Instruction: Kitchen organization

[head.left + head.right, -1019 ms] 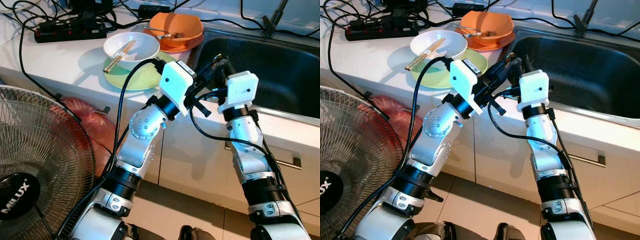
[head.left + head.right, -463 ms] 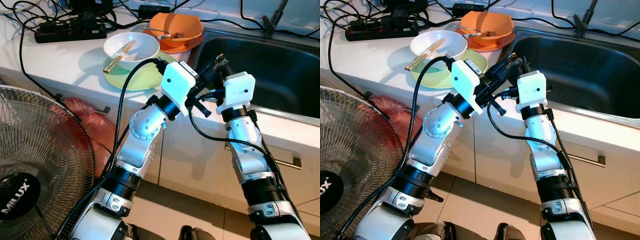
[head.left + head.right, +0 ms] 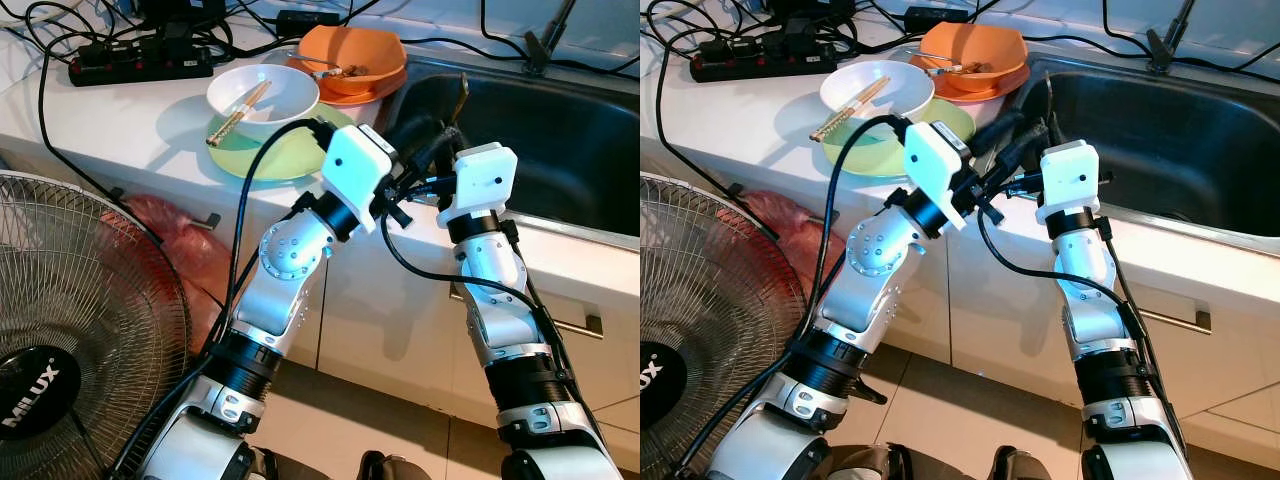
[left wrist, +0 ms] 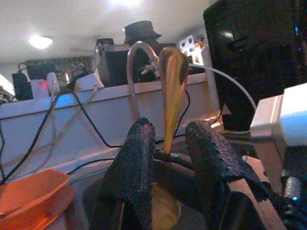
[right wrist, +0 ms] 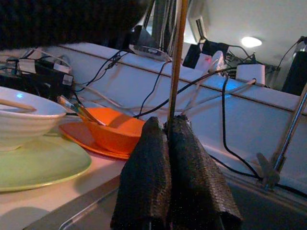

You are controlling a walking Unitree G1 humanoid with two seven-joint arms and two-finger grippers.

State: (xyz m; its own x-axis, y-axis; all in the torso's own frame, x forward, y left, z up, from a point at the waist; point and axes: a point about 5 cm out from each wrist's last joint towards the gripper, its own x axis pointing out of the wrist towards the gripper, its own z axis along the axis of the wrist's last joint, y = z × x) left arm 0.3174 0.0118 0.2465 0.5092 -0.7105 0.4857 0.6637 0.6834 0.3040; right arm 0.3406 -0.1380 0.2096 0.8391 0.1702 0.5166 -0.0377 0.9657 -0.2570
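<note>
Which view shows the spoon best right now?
Left wrist: the spoon stands upright between the left gripper fingers, bowl facing the camera. Right wrist shows it edge-on as a thin handle above the right gripper. Eye views show it small over the sink.

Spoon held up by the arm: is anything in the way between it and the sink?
Nothing visible does. The right gripper, jaws shut on the spoon, holds it upright at the sink rim, with the basin beyond looking open. The left gripper, jaws open, flanks the spoon.
</note>
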